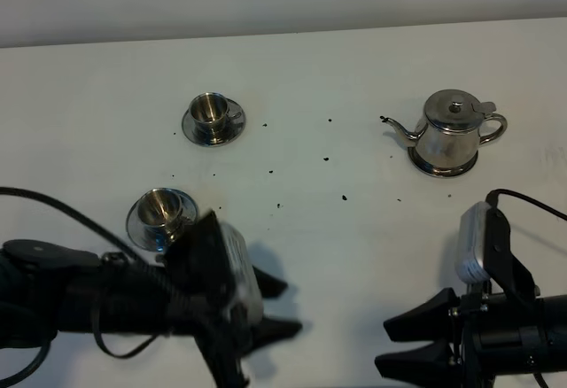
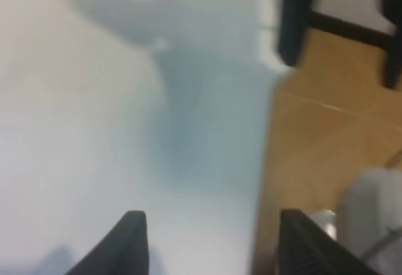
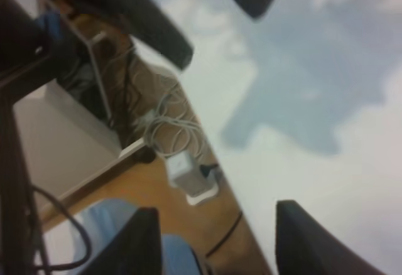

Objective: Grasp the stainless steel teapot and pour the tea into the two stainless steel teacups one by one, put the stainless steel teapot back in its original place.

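The left pincer (image 1: 276, 305) hangs low over the near side of the table (image 1: 354, 69), its two black fingers spread apart with nothing between them. Its wrist view shows the same wide gap over blurred white tabletop, with wood floor (image 2: 326, 137) past the table's edge. The right pincer (image 1: 406, 342) faces it from the opposite side, also spread and empty, and the two sets of fingertips point at each other across a bare stretch of table, apart. The teapot (image 1: 452, 133) stands upright on its disc (image 1: 443, 171), lid down, well beyond the right pincer toward the far side of the table and untouched; its spout points to the left arm's side. The near cup (image 1: 159, 213) sits on its saucer (image 1: 137, 225) just behind the left pincer, beside that arm's wrist, which covers part of the saucer. The far cup (image 1: 213, 115) stands on its own saucer farther out from the left pincer, well apart from it. Whether either cup holds liquid cannot be told. Small dark specks (image 1: 344, 197) dot the table between the cups and the teapot
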Tool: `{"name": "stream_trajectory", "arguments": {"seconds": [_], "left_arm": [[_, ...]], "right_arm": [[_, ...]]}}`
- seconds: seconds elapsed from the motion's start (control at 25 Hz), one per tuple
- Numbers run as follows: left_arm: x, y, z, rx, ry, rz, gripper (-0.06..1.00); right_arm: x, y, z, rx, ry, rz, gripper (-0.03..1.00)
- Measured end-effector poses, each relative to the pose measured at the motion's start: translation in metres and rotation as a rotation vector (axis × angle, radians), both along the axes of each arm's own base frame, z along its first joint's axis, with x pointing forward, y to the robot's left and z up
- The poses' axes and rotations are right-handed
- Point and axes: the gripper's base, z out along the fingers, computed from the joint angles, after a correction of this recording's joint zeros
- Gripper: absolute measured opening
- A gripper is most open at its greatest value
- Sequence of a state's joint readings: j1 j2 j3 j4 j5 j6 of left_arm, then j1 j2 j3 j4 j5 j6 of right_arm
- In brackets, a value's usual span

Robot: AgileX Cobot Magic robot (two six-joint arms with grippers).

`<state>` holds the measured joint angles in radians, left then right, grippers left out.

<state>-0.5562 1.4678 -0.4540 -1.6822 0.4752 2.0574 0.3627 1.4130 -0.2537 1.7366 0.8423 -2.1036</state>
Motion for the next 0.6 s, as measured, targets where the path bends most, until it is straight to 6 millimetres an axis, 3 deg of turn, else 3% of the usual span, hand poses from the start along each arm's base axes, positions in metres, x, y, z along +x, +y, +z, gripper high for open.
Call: {"name": "stream_trajectory", "arguments": {"seconds": [0.36,0.6], "left_arm": [[-0.006,0.016,0.055,-0.115,-0.156,0.190,0.47],[-0.015,0.045,0.097,-0.239,-0.202,0.503,0.47]], "right_arm": [[0.010,-0.004,-0.003,-0.064,-0.010,-0.093,0.41],[0.036,-0.001,0.009,-0.091,-0.020,-0.201,0.41]]}}
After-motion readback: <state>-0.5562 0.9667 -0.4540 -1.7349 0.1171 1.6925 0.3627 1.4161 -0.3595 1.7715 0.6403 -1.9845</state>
